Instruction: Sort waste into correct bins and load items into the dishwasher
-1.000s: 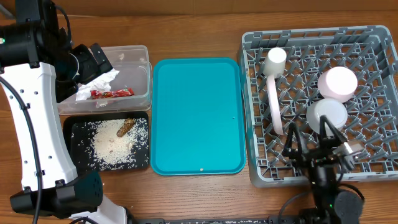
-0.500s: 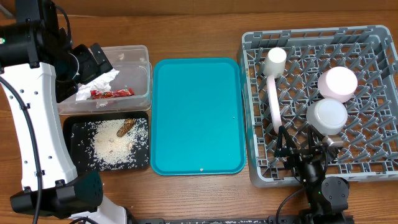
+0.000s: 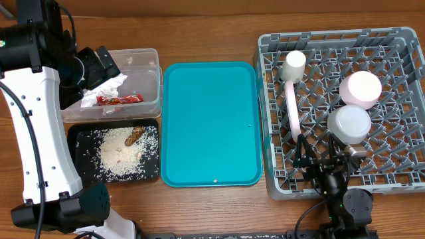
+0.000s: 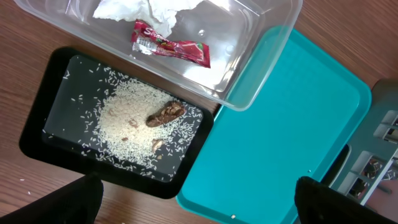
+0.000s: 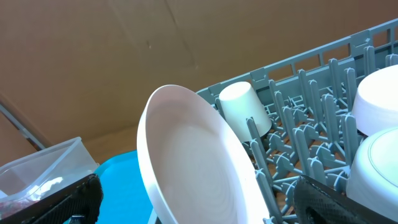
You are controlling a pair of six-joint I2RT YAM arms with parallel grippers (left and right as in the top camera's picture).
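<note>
Clear tub [image 3: 154, 99]: back-left on counter [image 3: 212, 33]. Holds crumpled napkin [image 3: 106, 87] + red wrapper [image 3: 119, 99], wrapper lying just beside napkin.
Black tray [image 3: 74, 153]: directly in front of tub. Edges v. close, can't tell if touching.
Scraps: brown scrap [image 3: 134, 135] lying on pale crumbs [image 3: 118, 156], all inside black tray.
Teal tray [image 3: 209, 123]: mid-counter, betw. the bins and rack [image 3: 398, 40]. Only a tiny speck or two on it.
Plate [image 3: 292, 113]: stands on edge betw. pegs, left side of rack.
Cup [image 3: 293, 65]: bottom up, at plate's far end.
Bowls: pinkish bowl [image 3: 360, 88] + white bowl [image 3: 349, 123], both upside down, close together, right of plate.
L claw [image 4: 202, 202]: fingers spread fully wide, nothing betw. them. Hangs above tub's left end.
R claw [image 3: 324, 154]: also spread fully wide, empty. Over rack's near edge, just beside white bowl, with plate's near end to one side.
</note>
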